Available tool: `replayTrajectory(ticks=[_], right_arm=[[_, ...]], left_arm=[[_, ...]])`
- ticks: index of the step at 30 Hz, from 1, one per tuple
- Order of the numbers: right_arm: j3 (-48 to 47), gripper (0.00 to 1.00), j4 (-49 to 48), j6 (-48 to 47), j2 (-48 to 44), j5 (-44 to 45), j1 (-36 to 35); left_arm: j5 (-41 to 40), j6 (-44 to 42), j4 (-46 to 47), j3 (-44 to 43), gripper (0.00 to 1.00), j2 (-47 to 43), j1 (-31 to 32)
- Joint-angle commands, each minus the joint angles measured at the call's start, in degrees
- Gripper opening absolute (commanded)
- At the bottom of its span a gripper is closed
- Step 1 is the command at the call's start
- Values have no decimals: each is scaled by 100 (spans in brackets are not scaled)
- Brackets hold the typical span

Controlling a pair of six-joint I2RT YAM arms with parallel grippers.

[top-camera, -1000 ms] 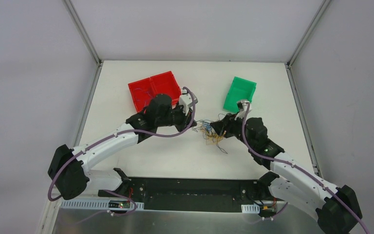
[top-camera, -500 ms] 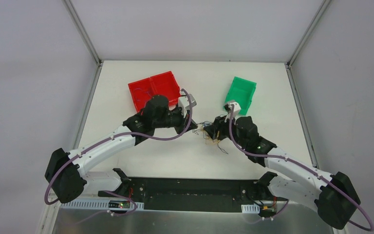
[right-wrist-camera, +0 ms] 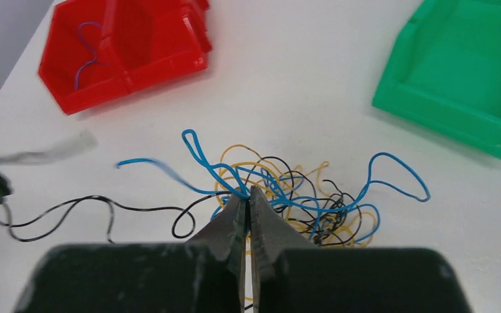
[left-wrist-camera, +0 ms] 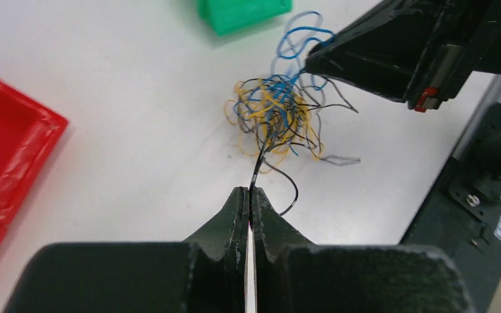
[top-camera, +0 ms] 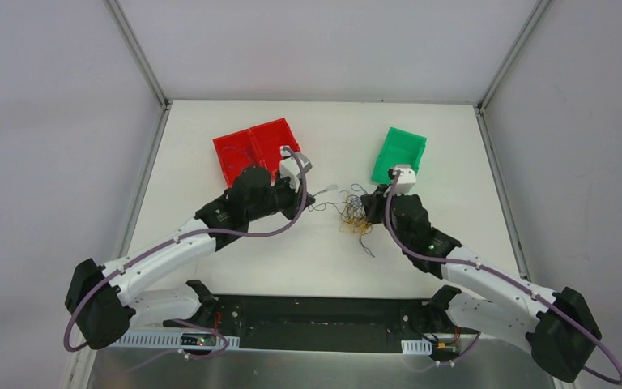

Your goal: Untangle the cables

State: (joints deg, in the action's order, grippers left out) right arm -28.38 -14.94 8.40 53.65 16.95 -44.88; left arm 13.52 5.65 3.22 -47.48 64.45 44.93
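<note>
My left gripper [left-wrist-camera: 250, 191] pinches a black cable [left-wrist-camera: 257, 166] running ahead into the tangled cables [left-wrist-camera: 277, 120]; my right gripper [right-wrist-camera: 248, 191], closed tight, nips a blue cable [right-wrist-camera: 231, 187] at its tips.

Left arm [top-camera: 170, 243] and right arm [top-camera: 478, 271] stretched forward, angled inward, left end effector [left-wrist-camera: 250, 193] clamped shut, right end effector [right-wrist-camera: 248, 193] clamped shut, tips facing each other

White table in a grey-walled cell

The white table [top-camera: 332, 130] stands between plain pale grey walls [top-camera: 324, 49], with slim metal posts [top-camera: 138, 53] rising from its far corners. A black plate [top-camera: 324, 324] and a metal sheet [top-camera: 291, 369] line its near edge. The light is soft and even.
</note>
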Motion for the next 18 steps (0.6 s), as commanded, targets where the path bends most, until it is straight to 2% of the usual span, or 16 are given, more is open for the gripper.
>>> replayTrajectory(ticks=[1,7,14,18], right_arm=[[-302,0,365,546,70,1628,117],[-365,0,1097,1400,26,2307,761],[-364,0,1804,2180,-62,2578,1380],[-441,0,1886,2192,12,2415,1449]], left_arm=[[-1568,260,498,326,0,-520,-10],[-3350,550,311,517,0,-726,-51],[-4623,829,140,665,0,-998,-133],[-4834,846,344,894,0,-1285,-143]])
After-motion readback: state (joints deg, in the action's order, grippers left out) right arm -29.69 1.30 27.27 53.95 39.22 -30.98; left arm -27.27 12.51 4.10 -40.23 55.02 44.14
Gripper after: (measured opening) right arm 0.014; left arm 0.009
